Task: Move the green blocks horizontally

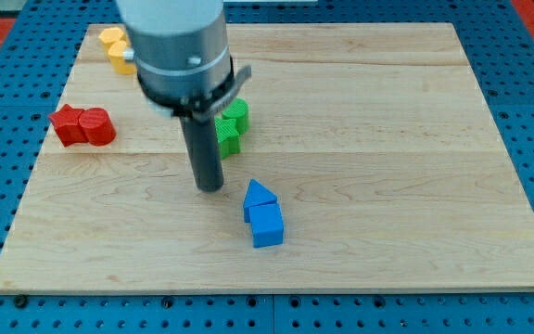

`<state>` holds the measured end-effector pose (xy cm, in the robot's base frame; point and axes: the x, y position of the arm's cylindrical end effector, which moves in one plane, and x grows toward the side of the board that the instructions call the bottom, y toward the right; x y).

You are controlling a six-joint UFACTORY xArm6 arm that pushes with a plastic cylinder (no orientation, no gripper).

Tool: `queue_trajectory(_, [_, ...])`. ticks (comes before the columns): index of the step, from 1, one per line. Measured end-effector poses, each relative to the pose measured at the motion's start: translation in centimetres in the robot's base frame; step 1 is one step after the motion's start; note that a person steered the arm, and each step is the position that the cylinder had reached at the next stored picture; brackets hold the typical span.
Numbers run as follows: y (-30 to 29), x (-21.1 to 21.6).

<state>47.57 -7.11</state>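
Below green blocks, my tip rests on board, touching nothing; no claw fitted.

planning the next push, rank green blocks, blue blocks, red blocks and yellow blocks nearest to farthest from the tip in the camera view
From my tip:
1. Green blocks, just toward the view's top and right, partly hidden by the rod.
2. Blue blocks, toward the view's bottom right. Nearly as close as the green pair, so these two are hard to separate.
3. Red blocks, at the view's left.
4. Yellow blocks, at the view's top left.
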Motion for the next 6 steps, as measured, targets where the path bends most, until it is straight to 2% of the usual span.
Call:
queue_trajectory(2, [-2.5, -11.9])
queue_trajectory(3, [-5.6, -16.7])
queue_trajectory(4, [3.8, -16.3])
queue_trajectory(5, [2.7, -9.7])
queue_trajectory(6, [3.1, -5.4])
